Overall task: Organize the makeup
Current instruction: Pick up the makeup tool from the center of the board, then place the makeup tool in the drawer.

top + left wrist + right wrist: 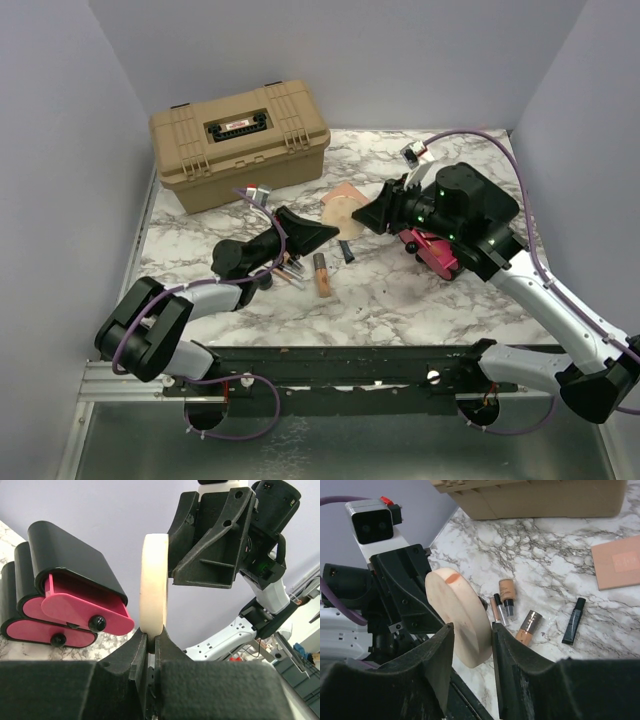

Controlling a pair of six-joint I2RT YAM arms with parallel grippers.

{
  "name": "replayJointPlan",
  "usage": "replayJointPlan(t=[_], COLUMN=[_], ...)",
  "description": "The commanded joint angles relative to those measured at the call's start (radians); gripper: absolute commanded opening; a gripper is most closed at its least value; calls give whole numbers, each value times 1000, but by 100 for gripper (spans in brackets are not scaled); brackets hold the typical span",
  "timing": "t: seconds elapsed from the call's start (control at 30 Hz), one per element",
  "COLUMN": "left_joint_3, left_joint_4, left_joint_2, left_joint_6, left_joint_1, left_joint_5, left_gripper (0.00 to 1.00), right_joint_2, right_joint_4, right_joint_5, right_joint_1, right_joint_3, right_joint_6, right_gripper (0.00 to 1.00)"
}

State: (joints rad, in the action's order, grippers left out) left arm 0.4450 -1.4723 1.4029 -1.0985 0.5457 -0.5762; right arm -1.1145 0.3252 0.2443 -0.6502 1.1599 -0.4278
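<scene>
the tan box (pixel 240 140) is sitting shut. one pink drawer is hanging open; insides hidden. in the air, the left gripper (pixel 150 645) is pinching the round compact (pixel 152 580) tight, and the right gripper (pixel 470 635) is standing half open around it. a hand-over, i think: right must squeeze next, then left lets go.

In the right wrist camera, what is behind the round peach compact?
Behind the round peach compact stands the left gripper, shut on its edge. The compact covers that gripper's fingertips and some of the marble table.
</scene>
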Motion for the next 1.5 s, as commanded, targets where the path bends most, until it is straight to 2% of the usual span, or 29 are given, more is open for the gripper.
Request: replayJointPlan(t=[0.0,0.17,0.27,0.3,0.37,0.4,0.43,0.5,0.53,0.6,0.7,0.83,0.97,1.17,1.47], left_joint_3=[13,6,5,5,2,0,-2,-4,-4,-5,12,60,133,225,387], left_joint_4=[-98,-97,-97,-96,-88,-78,-61,-19,-5,51,253,568,756,846,848], left_joint_2=[-41,-50,-50,-50,-50,-51,-53,-54,-57,-71,-119,-179,-189,-99,114], left_joint_6=[16,23,23,23,26,31,39,56,66,90,172,302,415,491,534], left_joint_1=[5,5,5,4,5,5,5,5,5,4,5,13,67,162,292], left_joint_5=[-34,-33,-39,-37,-26,-17,-5,7,8,20,83,182,252,305,233], left_gripper=[7,6,7,11,29,42,51,64,69,72,80,82,82,82,80], right_joint_2=[26,31,34,38,49,57,64,83,91,97,101,72,63,116,75], right_joint_4=[-48,-66,-72,-75,-78,-79,-81,-73,-58,-10,81,244,345,309,455], right_joint_5=[70,101,111,113,120,119,114,75,42,-23,-168,-359,-512,-590,-828], right_joint_1=[4,4,4,4,4,4,4,4,4,4,5,4,2,-9,-27], right_joint_3=[-11,-22,-29,-34,-42,-46,-52,-58,-55,-39,-12,49,83,52,57], right_joint_6=[8,13,19,25,43,51,57,66,69,89,119,199,252,286,328], right_gripper=[40,25,11,8,2,1,1,0,1,1,1,1,1,1,1])
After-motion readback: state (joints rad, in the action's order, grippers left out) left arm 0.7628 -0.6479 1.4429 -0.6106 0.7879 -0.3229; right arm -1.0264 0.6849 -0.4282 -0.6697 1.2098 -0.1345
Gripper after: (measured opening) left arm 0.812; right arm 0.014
